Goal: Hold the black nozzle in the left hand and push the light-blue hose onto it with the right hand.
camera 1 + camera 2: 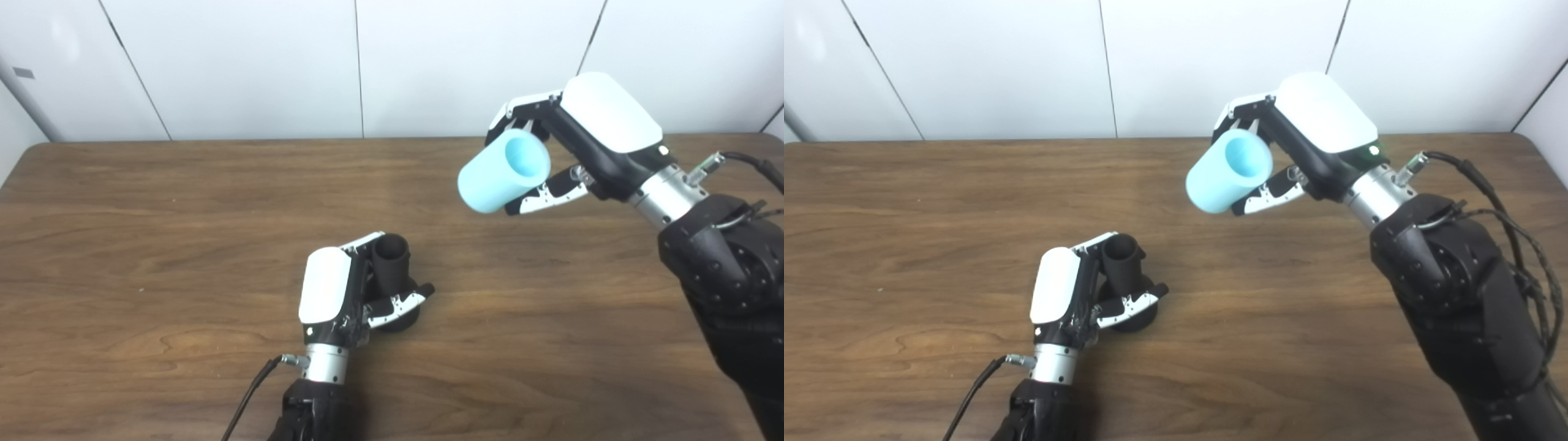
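The black nozzle [392,269] stands on the wooden table [153,245] near the middle front, its narrow open neck pointing up. My left hand [343,288] is shut on the nozzle, fingers wrapped behind the neck and thumb across the front above the wide base. The light-blue hose [503,170], a short thick tube, hangs in the air up and to the right of the nozzle, tilted with one open end facing the camera. My right hand [576,141] is shut on the hose, fingers over its top and thumb beneath. Hose and nozzle are well apart.
White wall panels [245,61] rise right behind the table's far edge. A black cable [251,392] trails from my left wrist toward the front edge. More cables [1507,208] loop off the right forearm at the right side.
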